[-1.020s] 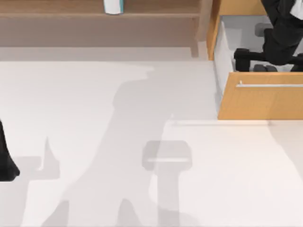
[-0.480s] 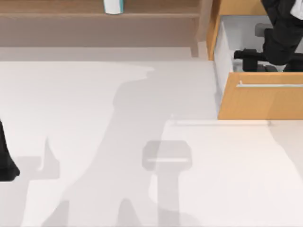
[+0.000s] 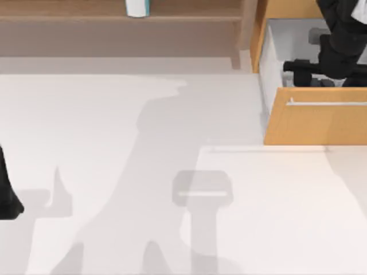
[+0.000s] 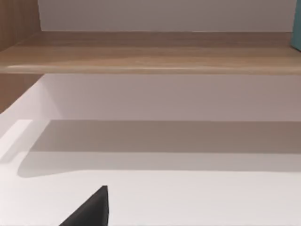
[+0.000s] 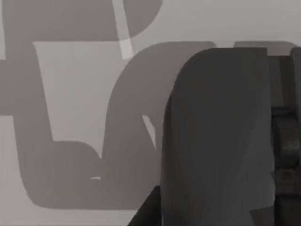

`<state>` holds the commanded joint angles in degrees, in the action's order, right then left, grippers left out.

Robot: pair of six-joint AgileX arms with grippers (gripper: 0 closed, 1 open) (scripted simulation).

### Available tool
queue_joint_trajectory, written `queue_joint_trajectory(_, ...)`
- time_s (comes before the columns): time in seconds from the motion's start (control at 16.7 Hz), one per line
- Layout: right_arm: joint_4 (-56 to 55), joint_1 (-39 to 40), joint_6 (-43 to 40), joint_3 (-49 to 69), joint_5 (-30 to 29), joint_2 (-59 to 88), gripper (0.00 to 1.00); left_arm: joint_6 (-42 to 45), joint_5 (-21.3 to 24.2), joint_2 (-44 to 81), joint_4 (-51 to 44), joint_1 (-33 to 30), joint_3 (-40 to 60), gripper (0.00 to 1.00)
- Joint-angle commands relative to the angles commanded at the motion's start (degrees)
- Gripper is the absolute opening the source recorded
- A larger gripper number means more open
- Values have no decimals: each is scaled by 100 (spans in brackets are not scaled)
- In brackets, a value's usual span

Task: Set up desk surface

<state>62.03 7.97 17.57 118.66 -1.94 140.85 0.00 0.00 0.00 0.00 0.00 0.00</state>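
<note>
Since a second ago, the dark fingers of the right gripper in the open drawer (image 3: pixel 275 57) have shifted a little in the top view; everything else holds its place.

From the top view, the tabletop (image 3: pixel 114 143) spreads pale and bare across most of the scene, crossed by grey shadows. At its far edge runs a brown wooden shelf (image 3: pixel 86 11) carrying a white and teal container (image 3: pixel 137 7). At the upper right stands an orange-wood cabinet, its drawer pulled out, with a silver bar handle (image 3: pixel 327 103) on the front. The right end effector (image 3: pixel 307 67) reaches down into the drawer; I cannot tell whether its fingers are spread or pinched. The left arm (image 3: pixel 7 195) sits parked at the left edge.

From the left wrist view, the tabletop (image 4: pixel 188 202) runs to the shelf (image 4: pixel 150 56), with a black fingertip (image 4: pixel 91 212) at the lower edge.

From the right wrist view, a dark grey curved body (image 5: pixel 216 141) stands close before a pale surface patterned with shadows.
</note>
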Motion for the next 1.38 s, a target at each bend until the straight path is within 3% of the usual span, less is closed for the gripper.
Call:
queue_joint_trajectory(0.36,14,4,-77,-41,-10,-162,0,0,0,0,0,0,0,100)
queue_joint_trajectory(0.78,-413,-66,-999,-927,-7,-1723,0,0,0,0,0,0,0,100)
queue_joint_trajectory(1.08,-934,-483,-1842,-2116,52,-3385,0,0,0,0,0,0,0,100)
queue_joint_trajectory(1.38,-1137,-1014,-2542,-4050,153,-4952,0,0,0,0,0,0,0,100)
